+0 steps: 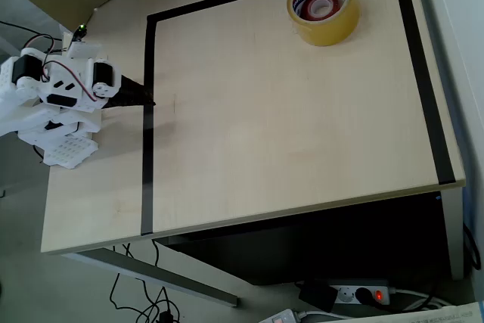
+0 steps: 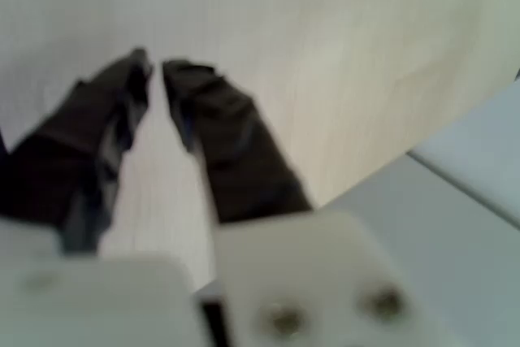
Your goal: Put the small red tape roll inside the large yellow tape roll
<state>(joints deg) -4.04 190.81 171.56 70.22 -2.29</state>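
Overhead, the small red tape roll (image 1: 319, 7) sits inside the large yellow tape roll (image 1: 323, 7) at the table's (image 1: 287, 134) far right; the gripper (image 1: 147, 98) rests at the left edge. Its jaws, blurred in the wrist view, stand nearly closed, empty.

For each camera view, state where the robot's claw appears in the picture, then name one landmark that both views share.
Overhead view: the claw is at the left, its dark tips over the black tape line.
Wrist view: the claw is at the left and centre, fingers nearly together, nothing between them.
Shared landmark: the pale wooden table, also seen behind the fingers in the wrist view.
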